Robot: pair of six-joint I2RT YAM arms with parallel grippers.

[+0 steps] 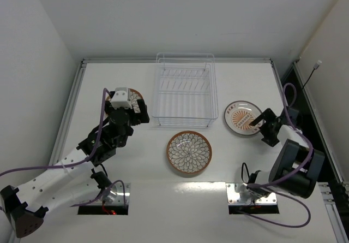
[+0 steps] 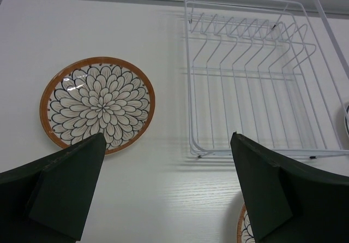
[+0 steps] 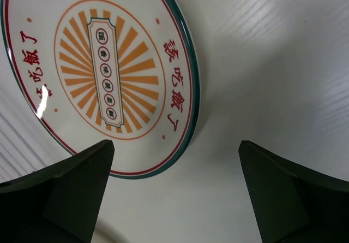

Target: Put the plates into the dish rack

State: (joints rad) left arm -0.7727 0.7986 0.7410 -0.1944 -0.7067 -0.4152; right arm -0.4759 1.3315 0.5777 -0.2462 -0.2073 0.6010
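While the rack [image 1: 184, 98] by the far edge stands empty, left gripper [image 2: 168, 139] and right gripper [image 3: 175, 144] hang wide open, holding nothing, by the left plate [image 2: 97, 105] and right plate [image 3: 98, 68], the right one likely lining up a rim grasp; middle plate [image 1: 188, 153] lies flat.

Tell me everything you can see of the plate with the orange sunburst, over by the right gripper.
The sunburst plate is round, glossy and ceramic-looking: a white face, orange rays around a long central panel of circled characters, red characters around them, a thin red line and a dark green rim. It lies flat, face up, on the white table, right of the dish rack and apart from it. The open right gripper hangs at its edge; contact cannot be told.
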